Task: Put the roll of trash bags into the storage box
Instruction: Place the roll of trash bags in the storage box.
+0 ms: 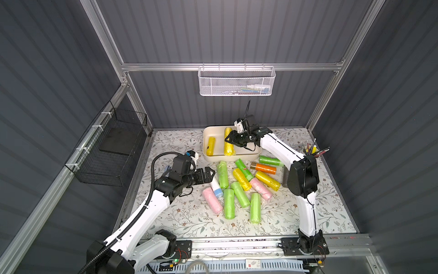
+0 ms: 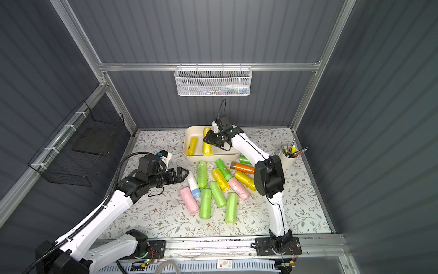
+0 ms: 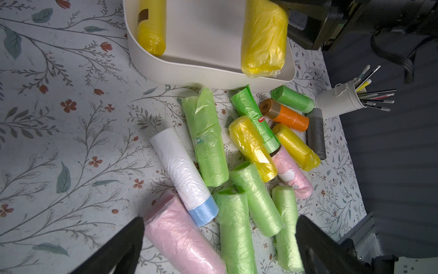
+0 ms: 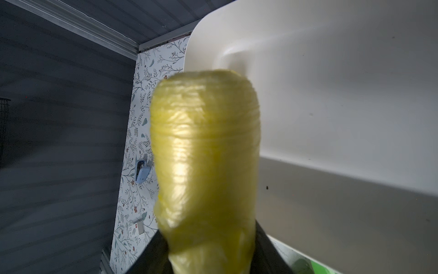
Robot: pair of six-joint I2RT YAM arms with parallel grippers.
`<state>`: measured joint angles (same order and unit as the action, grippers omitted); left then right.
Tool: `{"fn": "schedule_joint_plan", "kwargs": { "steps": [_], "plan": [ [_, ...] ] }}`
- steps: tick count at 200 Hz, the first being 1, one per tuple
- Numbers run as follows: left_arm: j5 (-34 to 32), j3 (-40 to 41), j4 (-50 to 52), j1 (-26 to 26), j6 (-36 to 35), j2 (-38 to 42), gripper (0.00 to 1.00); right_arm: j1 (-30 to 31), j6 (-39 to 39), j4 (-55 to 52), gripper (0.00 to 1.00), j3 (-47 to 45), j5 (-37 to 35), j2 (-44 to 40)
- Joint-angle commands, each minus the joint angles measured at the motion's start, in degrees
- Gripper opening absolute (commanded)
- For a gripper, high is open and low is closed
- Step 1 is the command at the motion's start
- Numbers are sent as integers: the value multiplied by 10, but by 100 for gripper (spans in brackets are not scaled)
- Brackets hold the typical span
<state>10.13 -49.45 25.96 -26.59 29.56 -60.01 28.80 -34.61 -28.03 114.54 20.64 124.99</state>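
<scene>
right wrist view reveals right hand (image 4: 211,246) pinching yellow roll (image 4: 205,154); left hand (image 3: 220,219) gapes empty.

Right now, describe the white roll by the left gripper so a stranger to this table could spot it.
On the floral table, find the loose rolls in front of the storage box. At their edge by the open left gripper, one lies between a pink roll and a green roll. It is the only white roll, with a blue end.
</scene>
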Motion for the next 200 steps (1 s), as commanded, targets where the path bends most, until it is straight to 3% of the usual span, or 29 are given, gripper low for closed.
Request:
{"fn": "schedule_joint_plan", "kwargs": {
  "steps": [1,113,164,200],
  "plan": [
    [-6,-19,22,-2,-11,-3,100,-2,19,2,46,40,0,16],
    [-13,-12,13,-2,1,-24,100,-53,33,-11,46,82,-8,83],
    [-13,-11,7,-2,1,-35,100,-74,61,-31,46,95,-72,109],
    [-13,-12,8,-2,-2,-44,100,-78,113,-95,47,158,-140,147]
  ]
}}
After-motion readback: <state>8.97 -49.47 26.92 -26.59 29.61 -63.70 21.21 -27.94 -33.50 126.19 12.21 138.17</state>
